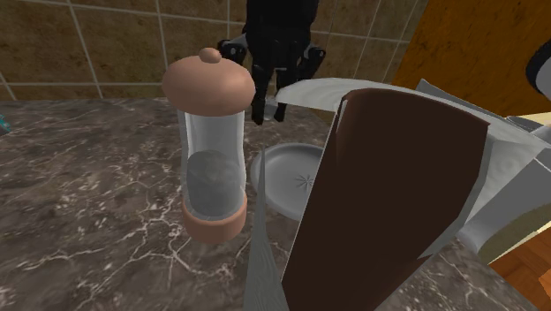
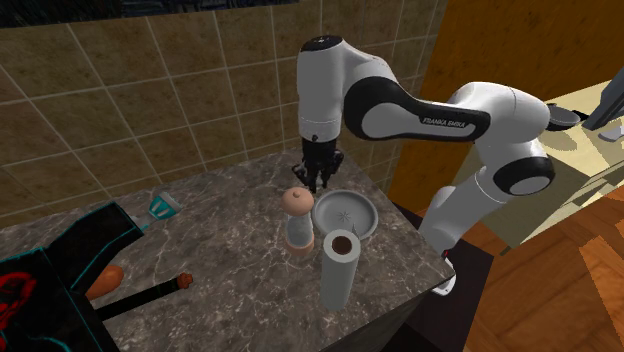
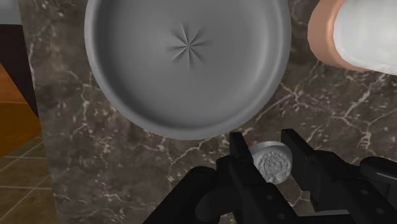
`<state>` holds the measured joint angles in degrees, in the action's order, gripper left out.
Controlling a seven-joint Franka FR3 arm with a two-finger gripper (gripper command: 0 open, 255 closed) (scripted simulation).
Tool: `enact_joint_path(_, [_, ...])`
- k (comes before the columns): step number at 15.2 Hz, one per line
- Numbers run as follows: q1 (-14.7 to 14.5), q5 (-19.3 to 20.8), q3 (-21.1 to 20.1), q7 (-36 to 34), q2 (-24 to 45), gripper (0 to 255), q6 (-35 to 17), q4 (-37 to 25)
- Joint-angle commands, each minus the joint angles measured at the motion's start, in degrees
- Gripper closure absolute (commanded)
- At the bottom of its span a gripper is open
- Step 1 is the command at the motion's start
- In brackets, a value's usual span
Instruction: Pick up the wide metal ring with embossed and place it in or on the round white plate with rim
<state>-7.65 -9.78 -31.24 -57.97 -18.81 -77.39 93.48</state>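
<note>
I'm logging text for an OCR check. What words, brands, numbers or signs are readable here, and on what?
"FRANKA EMIKA": on the white arm, along its forearm, second exterior view.
Red marking on the dark object at that view's lower left: not readable.
Embossing on the ring clasped between the fingers: a pattern, no letters.

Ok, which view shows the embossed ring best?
The wrist view: the ring sits clasped in the claw, embossed face toward the camera. In the shoulder view and the second exterior view, the ring at the claw is too small to tell.
</note>
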Motion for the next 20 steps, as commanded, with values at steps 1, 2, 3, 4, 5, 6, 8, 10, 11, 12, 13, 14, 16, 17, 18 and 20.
enact_joint_path(1, [-0.8, -2.2, 1.2, 0.4, -4.9, 255, 1.0, 3.5])
enact_joint_path(2, [-1.4, -3.0, 1.9, 0.6, -7.1, 255, 1.4, 5.2])
enact_joint_path(3, [-1.9, -3.8, 2.5, 0.8, -9.3, 255, 1.9, 6.8])
enact_joint_path(4, [-2.9, -5.1, 3.5, 1.0, -13.2, 255, 3.0, 9.5])
enact_joint_path(5, [-3.0, -5.2, 3.5, 1.1, -13.7, 255, 2.2, 10.6])
enact_joint_path(6, [-3.2, -5.3, 3.5, 1.2, -14.1, 255, 1.5, 11.8])
enact_joint_path(8, [-3.4, -5.6, 3.5, 1.5, -14.9, 255, 0.1, 14.0])
enact_joint_path(10, [-3.6, -5.9, 3.4, 1.8, -15.7, 255, -1.3, 16.2])
enact_joint_path(11, [-3.7, -6.0, 3.4, 1.9, -16.1, 255, -2.0, 17.2])
enact_joint_path(12, [-3.8, -6.1, 3.3, 2.0, -16.5, 255, -2.7, 18.3])
enact_joint_path(13, [-3.9, -6.3, 3.3, 2.1, -16.8, 255, -3.4, 19.3])
enact_joint_path(14, [-4.0, -6.4, 3.2, 2.3, -17.1, 255, -4.1, 20.3])
enact_joint_path(16, [-4.2, -6.7, 3.1, 2.5, -17.8, 255, -5.5, 22.3])
enact_joint_path(17, [-4.2, -6.8, 3.0, 2.6, -18.1, 255, -6.2, 23.3])
enact_joint_path(18, [-4.2, -6.8, 3.0, 2.6, -18.1, 255, -6.2, 23.3])
enact_joint_path(20, [-4.2, -6.8, 3.0, 2.6, -18.1, 255, -6.2, 23.3])
